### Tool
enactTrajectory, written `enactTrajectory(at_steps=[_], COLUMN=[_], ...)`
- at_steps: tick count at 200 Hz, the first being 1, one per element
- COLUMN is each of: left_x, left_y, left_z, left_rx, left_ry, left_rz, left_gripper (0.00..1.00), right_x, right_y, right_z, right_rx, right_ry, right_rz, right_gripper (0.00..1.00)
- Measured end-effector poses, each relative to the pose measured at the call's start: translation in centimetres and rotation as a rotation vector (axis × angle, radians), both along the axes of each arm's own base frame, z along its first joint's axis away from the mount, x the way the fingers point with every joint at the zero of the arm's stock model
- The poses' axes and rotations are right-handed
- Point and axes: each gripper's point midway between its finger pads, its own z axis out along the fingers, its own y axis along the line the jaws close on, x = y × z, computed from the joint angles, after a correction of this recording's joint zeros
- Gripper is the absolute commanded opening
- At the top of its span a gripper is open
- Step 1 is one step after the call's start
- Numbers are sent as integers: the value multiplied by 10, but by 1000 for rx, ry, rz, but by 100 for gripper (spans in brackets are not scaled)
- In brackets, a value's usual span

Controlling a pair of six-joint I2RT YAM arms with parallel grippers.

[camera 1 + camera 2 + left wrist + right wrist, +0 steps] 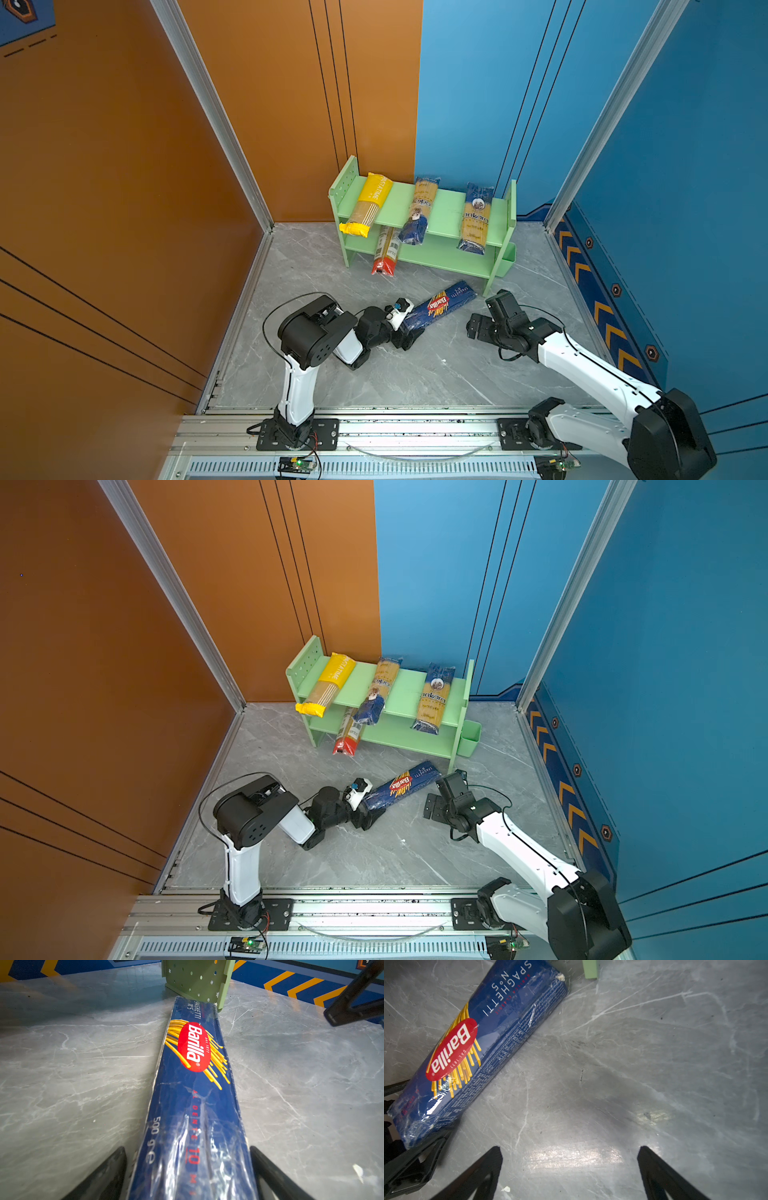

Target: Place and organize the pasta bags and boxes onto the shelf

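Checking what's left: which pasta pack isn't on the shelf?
The dark blue Barilla box, flat on the grey tabletop; the other four sit on the green shelf.

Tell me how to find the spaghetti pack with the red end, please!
Find the light green shelf with two levels. On its lower level, just below the front end of the yellow pack, one long pack pokes out the front. It is the only pack on the lower level, and the only one with a bright red end.
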Motion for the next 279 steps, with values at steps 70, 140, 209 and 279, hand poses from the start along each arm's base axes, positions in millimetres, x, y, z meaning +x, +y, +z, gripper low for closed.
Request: enactTrajectory(at_steps=[70,140,209,279], left_x=[1,1,3,5], left_y=[0,0,-2,2], left_z=[0,-1,5,5], left_rx=[-1,-6,-34,-47], left_ry=[-3,5,3,26], left_rz=[5,6,14,48], left_gripper=[82,64,25,0], right_x=[-1,-1,0,0], right_y=[0,-2,-3,-5], right_z=[1,2,2,2], right_rx=[14,17,17,17], right_ry=[-2,-7,-8,-8], right_rz=[-2,-7,-13,-19], right_gripper=[100,100,100,100])
